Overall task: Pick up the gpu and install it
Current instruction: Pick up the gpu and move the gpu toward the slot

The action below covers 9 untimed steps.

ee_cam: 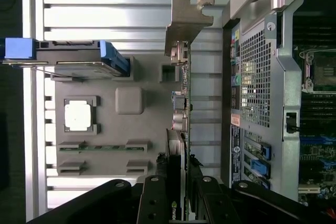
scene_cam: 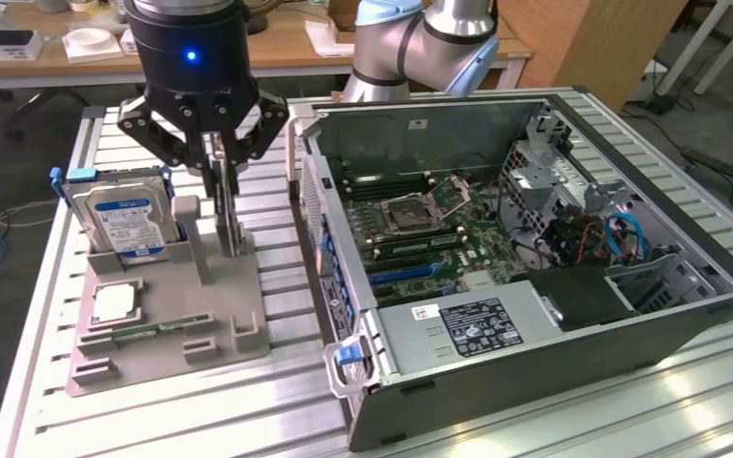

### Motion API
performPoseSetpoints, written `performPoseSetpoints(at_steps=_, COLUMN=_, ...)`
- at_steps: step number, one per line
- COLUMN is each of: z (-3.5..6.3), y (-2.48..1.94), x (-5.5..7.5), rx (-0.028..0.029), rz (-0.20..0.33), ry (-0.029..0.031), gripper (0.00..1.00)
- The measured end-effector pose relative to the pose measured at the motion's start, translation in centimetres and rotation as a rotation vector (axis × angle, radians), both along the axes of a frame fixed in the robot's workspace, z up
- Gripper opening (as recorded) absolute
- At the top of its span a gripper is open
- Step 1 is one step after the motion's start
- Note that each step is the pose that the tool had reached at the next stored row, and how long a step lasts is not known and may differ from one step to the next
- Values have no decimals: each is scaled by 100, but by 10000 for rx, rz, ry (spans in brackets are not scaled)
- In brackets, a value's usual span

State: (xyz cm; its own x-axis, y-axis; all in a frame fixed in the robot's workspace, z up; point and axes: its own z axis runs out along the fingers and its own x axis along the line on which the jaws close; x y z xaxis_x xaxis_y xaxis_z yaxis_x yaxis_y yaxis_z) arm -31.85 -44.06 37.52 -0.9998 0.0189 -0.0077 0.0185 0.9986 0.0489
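Note:
The gpu [scene_cam: 228, 224] is a thin dark card standing on edge at the grey holder [scene_cam: 163, 329], just to the exterior view's right of the hard drive. My gripper [scene_cam: 220, 176] hangs straight above it, its fingers pressed against both faces of the card's upper edge. In the wrist view the gpu [ee_cam: 184, 93] appears edge-on, its silver bracket [ee_cam: 186, 22] at the end farthest from my gripper [ee_cam: 182, 179], which is shut on it. Its lower edge is level with the holder's slot; whether it has left the slot is unclear.
The holder [ee_cam: 105, 145] also carries a blue-labelled hard drive [scene_cam: 125, 221], a CPU [scene_cam: 115, 303] and a green memory stick [scene_cam: 150, 331]. The open computer case [scene_cam: 519, 248] lies at the exterior view's right, motherboard [scene_cam: 424, 229] exposed. All rest on a slatted aluminium table [scene_cam: 214, 410].

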Motion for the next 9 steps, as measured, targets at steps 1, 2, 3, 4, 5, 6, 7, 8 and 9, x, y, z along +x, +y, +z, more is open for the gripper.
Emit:
performPoseSetpoints(at_steps=1, z=5, y=0, x=0, rx=0, rz=1, ry=1, gripper=26)
performPoseSetpoints(at_steps=2, z=9, y=0, x=0, rx=0, rz=2, ry=1, gripper=26)
performPoseSetpoints(at_steps=3, z=14, y=0, x=0, rx=0, rz=2, ry=1, gripper=26)
performPoseSetpoints(at_steps=4, z=18, y=0, x=0, rx=0, rz=3, ry=0, gripper=26)
performPoseSetpoints(at_steps=5, z=22, y=0, x=0, rx=0, rz=4, ry=0, gripper=26)
performPoseSetpoints(at_steps=6, z=26, y=0, x=0, rx=-1, rz=5, ry=1, gripper=26)
performPoseSetpoints(at_steps=7, z=30, y=0, x=0, rx=0, rz=6, ry=0, gripper=26)
performPoseSetpoints(at_steps=8, z=33, y=0, x=0, rx=0, rz=7, ry=0, gripper=26)
performPoseSetpoints(at_steps=9, z=37, y=0, x=0, rx=-1, rz=7, ry=0, gripper=26)
